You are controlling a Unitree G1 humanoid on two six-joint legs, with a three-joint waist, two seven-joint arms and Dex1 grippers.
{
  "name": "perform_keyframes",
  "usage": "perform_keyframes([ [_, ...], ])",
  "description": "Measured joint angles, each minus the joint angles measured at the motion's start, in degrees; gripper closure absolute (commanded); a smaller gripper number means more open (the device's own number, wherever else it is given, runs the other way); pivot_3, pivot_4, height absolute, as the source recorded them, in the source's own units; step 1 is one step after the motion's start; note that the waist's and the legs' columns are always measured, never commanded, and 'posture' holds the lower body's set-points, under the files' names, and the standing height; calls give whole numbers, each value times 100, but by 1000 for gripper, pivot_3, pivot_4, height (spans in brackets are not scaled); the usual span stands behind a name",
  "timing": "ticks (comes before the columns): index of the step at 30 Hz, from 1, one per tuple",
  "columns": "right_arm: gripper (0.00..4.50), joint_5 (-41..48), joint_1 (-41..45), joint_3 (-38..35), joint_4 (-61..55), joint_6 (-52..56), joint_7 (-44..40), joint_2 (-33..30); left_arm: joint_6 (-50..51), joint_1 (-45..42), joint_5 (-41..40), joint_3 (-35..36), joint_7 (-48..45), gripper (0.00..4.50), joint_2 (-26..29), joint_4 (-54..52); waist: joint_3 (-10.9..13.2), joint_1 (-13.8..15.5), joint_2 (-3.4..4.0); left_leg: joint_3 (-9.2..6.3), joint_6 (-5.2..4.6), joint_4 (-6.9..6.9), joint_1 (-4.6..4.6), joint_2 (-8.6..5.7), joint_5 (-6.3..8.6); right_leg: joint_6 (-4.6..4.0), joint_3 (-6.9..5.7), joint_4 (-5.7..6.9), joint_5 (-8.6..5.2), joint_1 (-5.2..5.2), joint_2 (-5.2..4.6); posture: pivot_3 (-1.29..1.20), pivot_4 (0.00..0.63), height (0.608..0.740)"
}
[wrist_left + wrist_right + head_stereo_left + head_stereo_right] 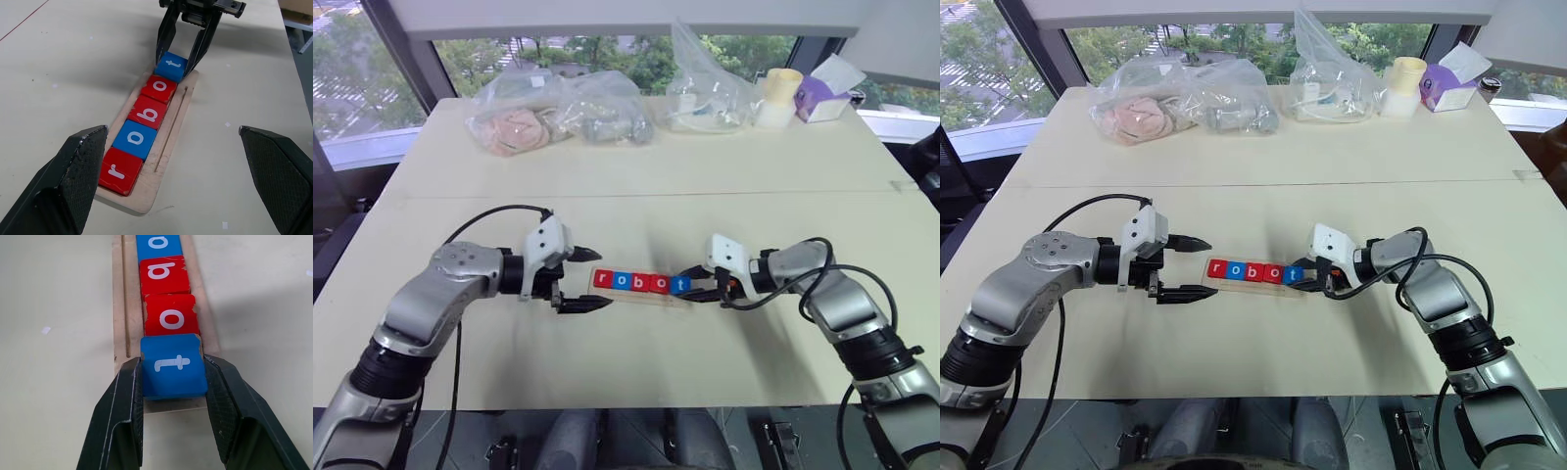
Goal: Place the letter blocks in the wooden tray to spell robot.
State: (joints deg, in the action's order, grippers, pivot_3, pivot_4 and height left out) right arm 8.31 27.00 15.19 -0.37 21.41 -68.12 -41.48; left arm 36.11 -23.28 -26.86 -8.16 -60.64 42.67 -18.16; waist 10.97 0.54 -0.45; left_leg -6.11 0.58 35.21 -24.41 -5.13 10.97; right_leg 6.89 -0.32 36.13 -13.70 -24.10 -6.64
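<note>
**Five tiles in the tray, last one still in the robot's grip**

On the pale table [636, 196] in front of the windows, the wooden tray [168, 147] lies between the robot's two arms. All five letter blocks [640, 283] sit in a row inside it. Read from the robot's left they run red r [119, 170], blue o [134, 139], red b [148, 112], red o [159, 87] and blue t [173, 365], each one touching the next.

The right gripper [172, 382] comes in at the tray's right end. Its two black fingers [123, 406] are pressed against opposite sides of the blue t, clamping it. That tile sits at the very end of the row, against the red o. It appears to rest on the tray, though its far edge may overhang the end of the wood; the angle makes that hard to judge.

The left gripper [582, 279] hovers just off the tray's left end, near the red r. Its fingers are spread wide, one to each side of the tray's line, and they hold nothing and touch nothing.

At the far edge of the table, well apart from the tray, lie three clear plastic bags [558, 108] with soft contents, a cream-coloured roll [778, 96] standing upright and a purple tissue box [820, 96]. A faint seam crosses the tabletop between those things and the tray.
</note>
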Motion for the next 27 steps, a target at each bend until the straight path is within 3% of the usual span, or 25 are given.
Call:
perform_keyframes([
  [2,1409,-24,0,8,64,-43,3,1,0,0,1,0,5,0,0,0,0,0,0,0,0,0,0,0,0,0,0,0,0,0,0,0,150,740],
  [4,255,-53,0,8,80,-108,48,5,0,0,1,0,16,0,0,0,0,0,0,0,0,0,0,0,0,0,0,0,0,0,0,0,150,740],
  [5,93,-80,0,8,86,-144,79,10,0,0,1,0,26,0,-1,0,0,-2,0,0,0,0,0,0,0,0,0,1,0,0,0,0,150,740],
  [11,93,82,19,-253,80,-7,279,99,1,0,0,0,87,0,-4,-1,0,1,0,0,1,0,0,0,0,0,0,1,0,0,1,0,150,740],
  [16,93,212,-89,-636,-290,176,361,-183,10,2,-6,0,101,0,-12,-5,-1,15,-1,-1,1,0,0,0,0,0,0,1,0,1,0,0,150,740],
  [27,93,-47,-461,-699,-207,-96,719,-351,64,-1,-5,0,87,0,-32,11,-1,-14,-1,2,0,1,2,2,-1,-2,0,2,0,1,1,0,150,740],
])
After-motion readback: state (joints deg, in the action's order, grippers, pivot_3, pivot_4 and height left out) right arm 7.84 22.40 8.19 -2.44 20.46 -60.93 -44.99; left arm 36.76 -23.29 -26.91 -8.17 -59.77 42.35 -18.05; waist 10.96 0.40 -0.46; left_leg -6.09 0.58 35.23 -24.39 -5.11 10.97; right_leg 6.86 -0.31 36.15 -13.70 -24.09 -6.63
